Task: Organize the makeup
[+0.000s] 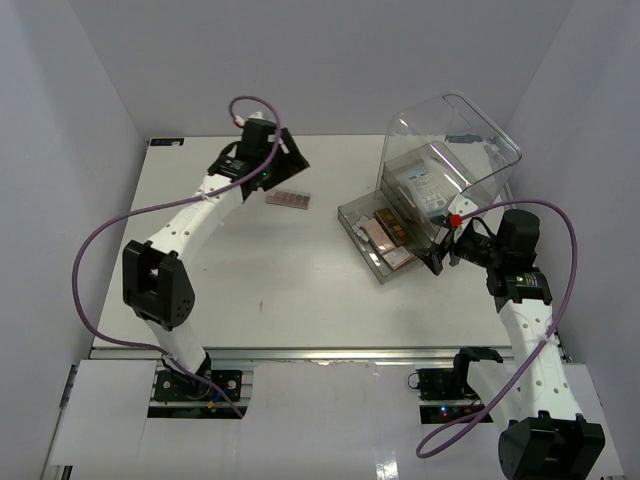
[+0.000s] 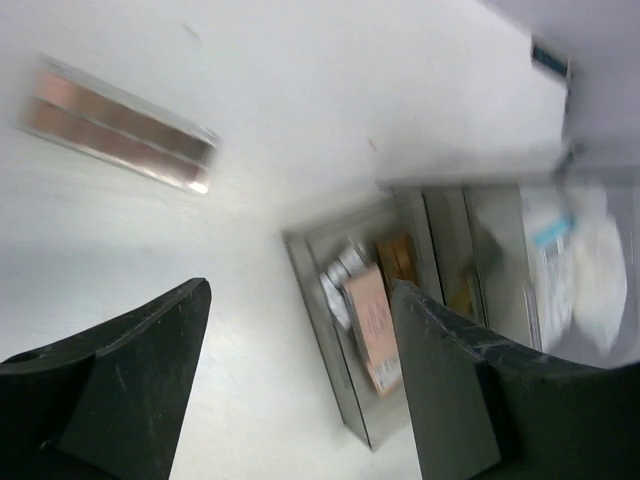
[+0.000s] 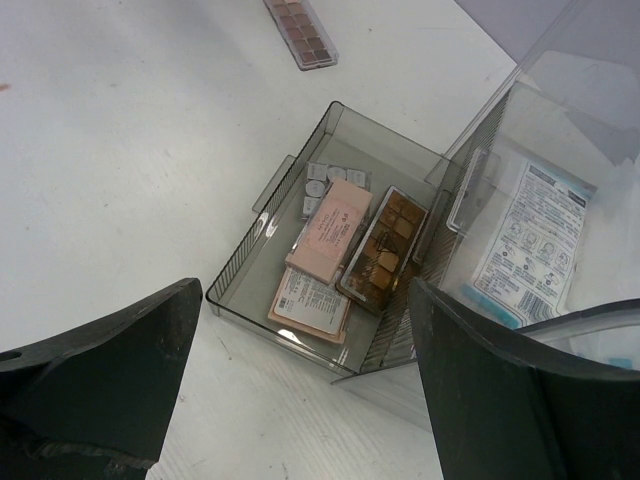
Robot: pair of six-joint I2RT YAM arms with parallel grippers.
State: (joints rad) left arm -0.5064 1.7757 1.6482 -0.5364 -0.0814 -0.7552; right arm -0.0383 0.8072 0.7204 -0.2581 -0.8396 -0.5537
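As it lies on the table (image 1: 250,280), brown-pink pan palette (image 1: 289,198); slim, rectangular

A white worktop (image 1: 300,290) lay between pale walls (image 1: 320,60). On its far right part stood a large clear plastic box (image 1: 455,150) with a domed lid. Its smoky, ribbed drawer (image 3: 245,255) was pulled out toward the near left. A small dark speck (image 1: 262,307) marked the worktop near the middle front.
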